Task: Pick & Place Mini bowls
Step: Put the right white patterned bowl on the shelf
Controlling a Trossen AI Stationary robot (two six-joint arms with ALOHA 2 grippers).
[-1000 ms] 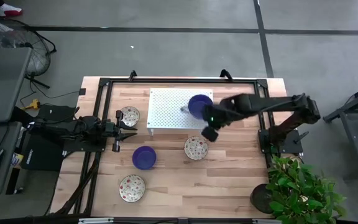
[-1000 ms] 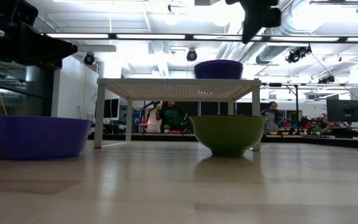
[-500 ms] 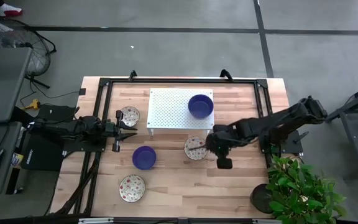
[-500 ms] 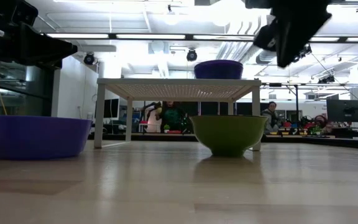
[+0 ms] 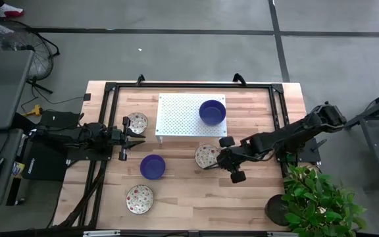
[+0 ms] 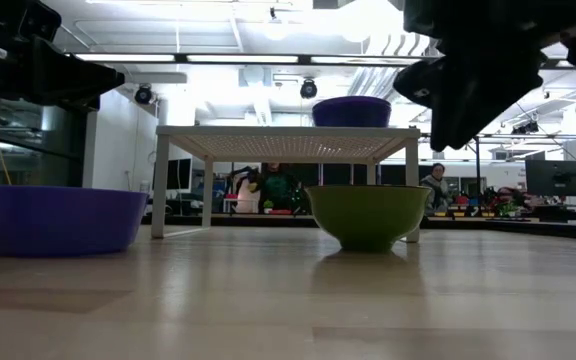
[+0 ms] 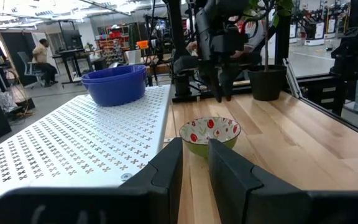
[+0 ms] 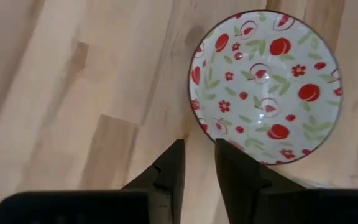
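A white perforated rack (image 5: 186, 115) stands at the table's far middle, and one blue mini bowl (image 5: 212, 111) rests on its right part. Just in front of the rack, a red-patterned mini bowl (image 5: 206, 156) with a green outside sits on the table. My right gripper (image 8: 197, 158) hovers open and slanting down above this bowl's right rim, clear of it in the low view (image 6: 463, 100). Another blue bowl (image 5: 152, 166) and two patterned bowls (image 5: 137, 122) (image 5: 139, 198) sit on the table's left half. My left gripper (image 7: 194, 165) waits level at the left, slightly open and empty.
A dark metal frame (image 5: 110, 89) runs around the table's edges. A potted plant (image 5: 318, 197) stands at the near right corner beside the right arm's base. Bare wood (image 5: 196, 197) lies between the bowls along the near edge.
My right gripper has come away from the blue bowl on the rack, going toward the near edge and down while its wrist rolled. It now hangs over the patterned bowl in front of the rack. The blue bowl stays on the rack.
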